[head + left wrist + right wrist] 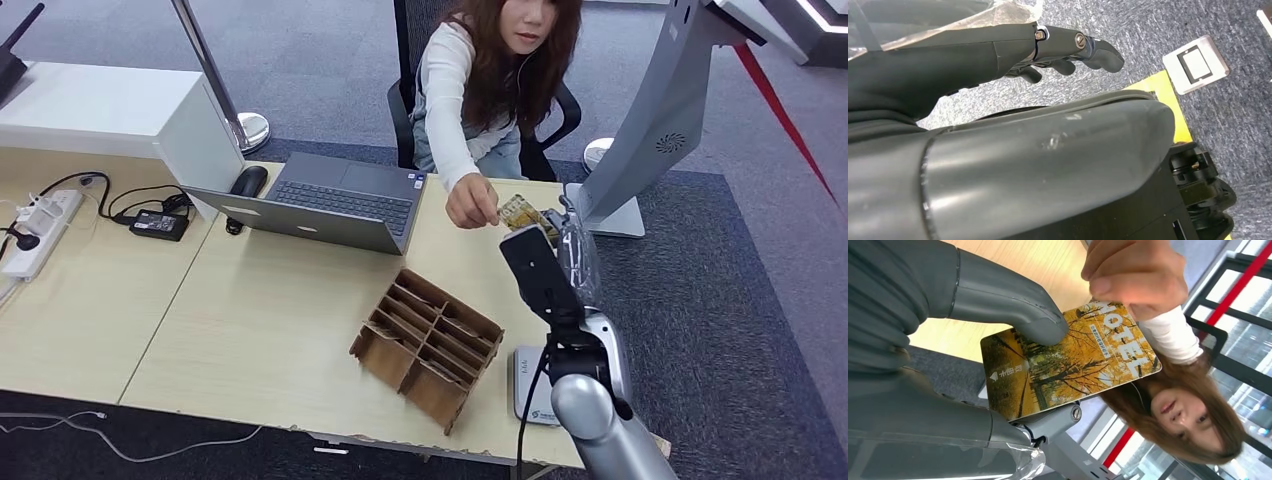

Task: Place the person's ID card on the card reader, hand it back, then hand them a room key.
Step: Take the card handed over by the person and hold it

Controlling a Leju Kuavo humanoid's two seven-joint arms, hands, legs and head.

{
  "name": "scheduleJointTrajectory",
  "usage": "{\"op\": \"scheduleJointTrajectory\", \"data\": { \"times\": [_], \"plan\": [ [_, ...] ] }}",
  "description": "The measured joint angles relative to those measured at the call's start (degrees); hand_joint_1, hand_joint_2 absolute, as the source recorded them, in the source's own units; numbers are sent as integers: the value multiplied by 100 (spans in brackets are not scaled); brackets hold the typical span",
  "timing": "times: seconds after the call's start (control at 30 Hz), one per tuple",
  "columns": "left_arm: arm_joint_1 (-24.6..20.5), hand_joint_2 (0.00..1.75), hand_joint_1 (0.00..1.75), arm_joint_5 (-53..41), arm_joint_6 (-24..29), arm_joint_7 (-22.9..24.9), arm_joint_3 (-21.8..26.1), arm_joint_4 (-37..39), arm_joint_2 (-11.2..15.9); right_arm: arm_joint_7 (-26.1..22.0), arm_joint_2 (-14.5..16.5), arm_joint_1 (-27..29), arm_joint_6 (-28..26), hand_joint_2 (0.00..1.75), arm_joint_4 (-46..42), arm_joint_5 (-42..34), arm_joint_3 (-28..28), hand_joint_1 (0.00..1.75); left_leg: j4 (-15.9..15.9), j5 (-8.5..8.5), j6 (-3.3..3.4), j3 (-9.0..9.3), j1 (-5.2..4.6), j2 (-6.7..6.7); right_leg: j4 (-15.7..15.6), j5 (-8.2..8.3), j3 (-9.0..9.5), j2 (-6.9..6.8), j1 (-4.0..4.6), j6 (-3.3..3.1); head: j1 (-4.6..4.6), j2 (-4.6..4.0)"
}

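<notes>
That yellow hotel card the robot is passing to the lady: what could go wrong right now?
Both grip it at once: the right hand presses its thumb on the room key while the person's hand pinches the far edge. If the robot holds on too long, the card may bend or be yanked; if it lets go too soon, the card could drop onto the table.

Head view looks forward and down over the worktop [250, 330] from high up. Right wrist view sits close behind the right robot hand [998, 365], sharing the person [490, 70] with it. Left wrist view faces carpeted floor [1148, 40].
</notes>
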Motion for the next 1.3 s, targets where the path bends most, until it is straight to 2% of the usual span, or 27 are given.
{"op": "scheduleJointTrajectory", "data": {
  "times": [0.3, 0.4, 0.53, 0.7, 0.83, 1.0, 1.3],
  "plan": [
    [-2, 0, 0, -36, -75, 162, 2, 5, -18, -209, -195, 974, -201, 175, -740, 624, -270, 175, 0, -3, 0, 1, 1, 1, -2, -3, -4, 1, 0, -2, 1, 0],
    [-3, 0, 0, -37, -100, 261, -8, 5, -26, -296, -215, 1413, -250, 175, -926, 1061, -492, 175, 0, -3, 0, 1, 1, 0, -3, -3, -4, 0, 0, -2, 2, 0],
    [-10, 0, 0, -35, -144, 412, -46, 6, -35, -162, -217, 2001, -365, 175, -1030, 1733, -838, 175, -1, -4, 0, -1, 0, 0, -4, -3, -5, 1, 0, -2, 2, 0],
    [-25, 0, 0, -32, -154, 560, -136, 8, -49, -269, -170, 2580, -466, 175, -988, 2162, -1417, 175, -1, -5, 1, -3, -1, -1, -6, -4, -5, 1, -1, -2, 4, 0],
    [-50, 0, 0, -32, -181, 624, -241, 8, -50, -276, -56, 2851, -535, 175, -898, 2658, -1876, 175, -1, -5, 1, 0, -1, 2, -6, -3, -6, 3, -1, -3, 4, 0],
    [-74, 0, 0, -32, -156, 727, -361, -1, -50, -63, 67, 3050, -454, 175, -689, 3469, -2305, 175, -1, -5, 1, 0, 0, 2, -6, -3, -6, 3, -1, -3, 4, 0],
    [-97, 0, 0, -30, -135, 851, -663, -45, -50, -9, 235, 3236, -471, 175, -126, 3709, -2933, 175, -1, -5, 1, -1, 0, 3, -6, -4, -6, 4, -1, -2, 7, 0]
  ]
}}
